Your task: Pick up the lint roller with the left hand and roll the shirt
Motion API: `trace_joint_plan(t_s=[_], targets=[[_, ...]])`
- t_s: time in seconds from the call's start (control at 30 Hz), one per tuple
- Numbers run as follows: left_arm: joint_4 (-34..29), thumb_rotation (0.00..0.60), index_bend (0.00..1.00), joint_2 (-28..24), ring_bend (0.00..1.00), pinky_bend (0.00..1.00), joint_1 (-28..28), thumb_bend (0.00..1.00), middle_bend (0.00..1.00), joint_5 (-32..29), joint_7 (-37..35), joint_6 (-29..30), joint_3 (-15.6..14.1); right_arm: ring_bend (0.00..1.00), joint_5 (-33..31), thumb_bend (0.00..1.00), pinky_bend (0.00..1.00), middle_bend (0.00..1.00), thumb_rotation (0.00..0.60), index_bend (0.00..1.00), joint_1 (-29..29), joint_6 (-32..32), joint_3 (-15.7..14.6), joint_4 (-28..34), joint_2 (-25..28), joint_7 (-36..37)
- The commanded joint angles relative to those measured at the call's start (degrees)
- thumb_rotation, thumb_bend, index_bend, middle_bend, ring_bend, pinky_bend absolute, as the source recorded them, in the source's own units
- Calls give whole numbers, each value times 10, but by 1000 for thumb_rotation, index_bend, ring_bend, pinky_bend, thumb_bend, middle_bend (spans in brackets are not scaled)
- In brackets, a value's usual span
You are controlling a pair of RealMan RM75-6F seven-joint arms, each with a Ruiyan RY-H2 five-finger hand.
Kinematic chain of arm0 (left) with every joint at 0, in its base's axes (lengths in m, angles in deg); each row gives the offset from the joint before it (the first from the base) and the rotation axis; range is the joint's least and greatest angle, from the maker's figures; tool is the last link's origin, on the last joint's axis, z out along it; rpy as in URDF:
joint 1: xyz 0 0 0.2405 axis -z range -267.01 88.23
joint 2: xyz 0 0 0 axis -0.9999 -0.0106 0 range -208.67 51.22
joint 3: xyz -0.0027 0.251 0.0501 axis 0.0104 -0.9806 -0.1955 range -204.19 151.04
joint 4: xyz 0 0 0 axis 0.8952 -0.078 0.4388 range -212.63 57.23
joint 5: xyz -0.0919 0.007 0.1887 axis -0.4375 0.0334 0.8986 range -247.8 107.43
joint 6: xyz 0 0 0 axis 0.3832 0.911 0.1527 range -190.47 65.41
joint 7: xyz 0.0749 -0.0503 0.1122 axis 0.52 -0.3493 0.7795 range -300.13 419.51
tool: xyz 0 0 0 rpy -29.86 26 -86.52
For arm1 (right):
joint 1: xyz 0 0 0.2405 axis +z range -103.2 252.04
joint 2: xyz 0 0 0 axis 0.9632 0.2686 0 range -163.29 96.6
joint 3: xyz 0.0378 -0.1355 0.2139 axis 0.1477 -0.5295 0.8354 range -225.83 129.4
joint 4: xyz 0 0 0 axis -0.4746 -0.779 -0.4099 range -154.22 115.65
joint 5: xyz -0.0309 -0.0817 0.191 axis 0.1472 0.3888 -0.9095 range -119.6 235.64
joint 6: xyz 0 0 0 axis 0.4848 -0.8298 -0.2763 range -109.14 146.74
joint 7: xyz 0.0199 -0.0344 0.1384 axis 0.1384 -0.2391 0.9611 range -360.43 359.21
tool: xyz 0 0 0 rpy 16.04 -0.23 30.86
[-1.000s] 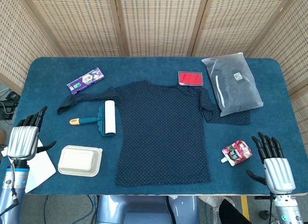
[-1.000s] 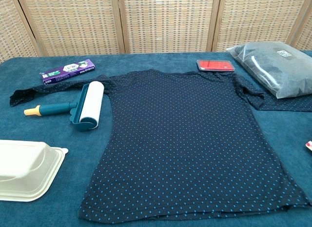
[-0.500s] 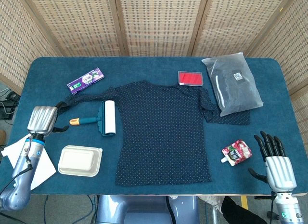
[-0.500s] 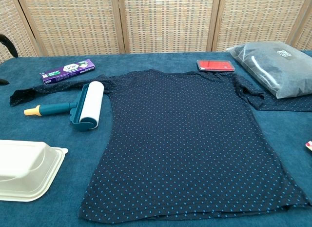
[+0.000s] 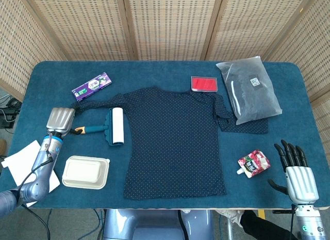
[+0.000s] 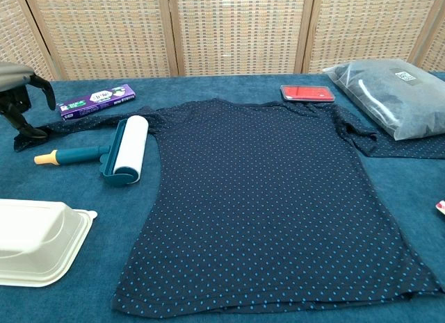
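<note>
The lint roller with a teal handle, yellow tip and white roll (image 5: 105,127) is lying on the blue table cloth (image 5: 154,209), its roll touching the left sleeve of the dark navy dotted shirt (image 5: 175,142). The silver left hand (image 5: 60,120) is being held just beside the handle tip, fingers pointing down and holding nothing. A white plastic lidded box (image 5: 85,172) is lying near this hand. The right hand (image 5: 296,175) is being kept well apart, fingers spread, near a red pouch (image 5: 253,163).
</note>
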Motion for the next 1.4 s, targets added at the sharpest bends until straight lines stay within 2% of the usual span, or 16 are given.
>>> trace_joint_plan(t_s=[0.03, 0.73, 0.87, 1.17, 1.23, 1.33, 1.4], targets=[[37, 600, 372, 27, 749, 695, 22, 224, 911, -23, 12, -21, -17, 0, -4, 130, 0, 0, 600, 0, 1, 3, 1, -3, -2, 0], [157, 600, 387, 110, 749, 695, 76, 229, 911, -59, 5, -72, -44, 0, -26, 130, 0, 0, 600, 0, 4, 16, 7, -22, -8, 1], [179, 600, 398, 127, 749, 695, 83, 285, 911, -65, 4, -83, -47, 0, -26, 130, 0, 0, 600, 0, 5, 18, 6, -24, -9, -1], [227, 600, 415, 162, 750, 695, 95, 302, 911, -66, 4, -97, -58, 0, -20, 130, 0, 0, 600, 0, 4, 11, 7, -25, -9, 4], [232, 600, 467, 167, 750, 695, 96, 374, 911, -66, 2, -99, -60, 0, -19, 130, 0, 0, 600, 0, 4, 10, 6, -25, -9, 5], [237, 600, 667, 174, 749, 695, 96, 541, 912, -62, -5, -99, -59, 0, -17, 130, 0, 0, 600, 0, 4, 8, 6, -26, -10, 6], [237, 600, 779, 177, 749, 695, 95, 600, 912, -51, -10, -90, -60, 0, -15, 130, 0, 0, 600, 0, 4, 6, 5, -26, -10, 7]])
